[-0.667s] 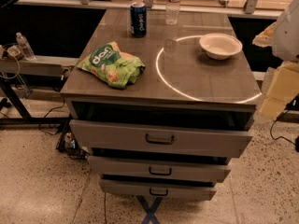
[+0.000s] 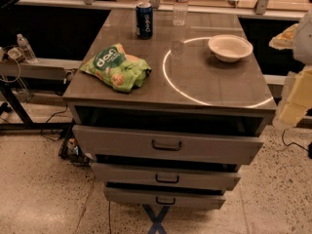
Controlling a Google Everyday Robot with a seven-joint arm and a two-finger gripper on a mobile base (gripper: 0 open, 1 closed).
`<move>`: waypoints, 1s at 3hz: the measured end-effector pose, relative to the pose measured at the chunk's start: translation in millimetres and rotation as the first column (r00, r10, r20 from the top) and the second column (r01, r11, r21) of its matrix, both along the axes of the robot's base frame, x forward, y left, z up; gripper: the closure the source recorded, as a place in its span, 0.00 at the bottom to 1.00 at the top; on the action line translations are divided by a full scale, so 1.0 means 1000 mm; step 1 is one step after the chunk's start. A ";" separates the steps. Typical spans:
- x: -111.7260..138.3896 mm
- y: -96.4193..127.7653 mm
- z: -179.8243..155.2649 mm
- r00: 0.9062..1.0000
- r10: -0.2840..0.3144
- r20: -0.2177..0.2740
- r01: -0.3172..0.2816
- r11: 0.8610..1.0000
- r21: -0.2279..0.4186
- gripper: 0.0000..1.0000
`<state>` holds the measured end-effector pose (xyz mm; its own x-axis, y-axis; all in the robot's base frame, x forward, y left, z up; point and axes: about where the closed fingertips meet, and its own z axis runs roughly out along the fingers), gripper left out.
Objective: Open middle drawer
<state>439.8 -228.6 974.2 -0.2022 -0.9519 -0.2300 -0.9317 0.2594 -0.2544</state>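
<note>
The grey cabinet has three drawers stacked below its top. The middle drawer [image 2: 167,178] has a flat mid-height front with a small dark loop handle at its centre, and it stands slightly out, with a dark gap above it. The taller top drawer [image 2: 166,145] sits above it and juts out further. The thin bottom drawer [image 2: 165,199] lies below. My gripper [image 2: 294,104] shows as a cream shape at the right edge, beside the cabinet's right corner, well apart from the middle drawer's handle.
On the cabinet top [image 2: 219,82] lie a green snack bag [image 2: 117,67], a blue can [image 2: 144,20], a clear water bottle [image 2: 180,5] and a white bowl [image 2: 230,48]. A blue X [image 2: 157,219] marks the floor in front. Cables and a bottle [image 2: 25,48] are at the left.
</note>
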 end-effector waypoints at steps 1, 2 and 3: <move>-0.003 -0.042 -0.020 1.000 0.015 -0.004 -0.015 0.999 0.043 0.00; -0.013 -0.100 -0.070 0.997 0.050 -0.056 -0.045 0.996 0.079 0.00; -0.024 -0.129 -0.110 0.991 0.085 -0.105 -0.075 0.993 0.096 0.00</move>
<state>416.3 -357.9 863.9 -0.1553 -0.9419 -0.2978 -0.9711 0.2009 -0.1290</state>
